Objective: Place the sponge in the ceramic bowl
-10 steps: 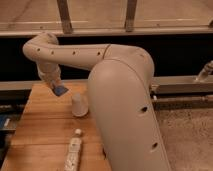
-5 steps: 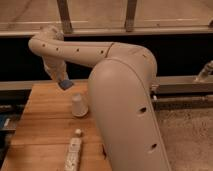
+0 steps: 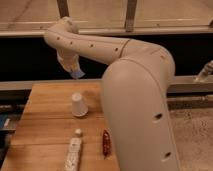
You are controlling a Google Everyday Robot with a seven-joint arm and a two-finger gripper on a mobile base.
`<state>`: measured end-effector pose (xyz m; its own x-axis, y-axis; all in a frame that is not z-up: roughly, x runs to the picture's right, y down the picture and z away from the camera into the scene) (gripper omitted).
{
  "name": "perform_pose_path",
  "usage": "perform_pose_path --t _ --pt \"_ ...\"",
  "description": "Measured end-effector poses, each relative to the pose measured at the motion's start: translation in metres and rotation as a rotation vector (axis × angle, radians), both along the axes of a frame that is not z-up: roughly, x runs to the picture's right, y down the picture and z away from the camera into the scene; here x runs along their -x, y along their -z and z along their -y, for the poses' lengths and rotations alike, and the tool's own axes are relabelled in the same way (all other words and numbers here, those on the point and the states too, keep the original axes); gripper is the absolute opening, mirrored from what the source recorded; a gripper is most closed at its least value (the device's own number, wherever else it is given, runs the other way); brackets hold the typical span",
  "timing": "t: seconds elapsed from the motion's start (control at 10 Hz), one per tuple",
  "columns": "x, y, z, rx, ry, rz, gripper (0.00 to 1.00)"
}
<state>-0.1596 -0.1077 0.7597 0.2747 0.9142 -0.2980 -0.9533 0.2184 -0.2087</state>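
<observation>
Gripper raised over the desk's far edge, left of middle. Fingers pinched on the sponge, which hangs at the tip, clear of the wood. Upturned white cup stands mid-desk, nearer than the sponge. White tube lies at the near edge. Small red thing, perhaps a pepper, just right of the tube.
</observation>
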Motion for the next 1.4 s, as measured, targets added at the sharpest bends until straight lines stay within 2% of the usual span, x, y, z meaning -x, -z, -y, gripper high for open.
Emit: perform_pose_path --t 0.3,0.5,0.7,1.1,1.4 --pt "-0.061 0.010 -0.015 -0.009 -0.125 -0.008 0.00" --pt "-0.085 0.011 -0.029 0.005 -0.193 -0.018 0.00" --pt "-0.104 0.002 -0.040 0.026 -0.256 -0.037 0.00" --pt "-0.125 -0.028 -0.060 0.091 -0.321 -0.076 0.00" --pt "-0.162 -0.038 -0.075 0.122 -0.392 -0.132 0.00"
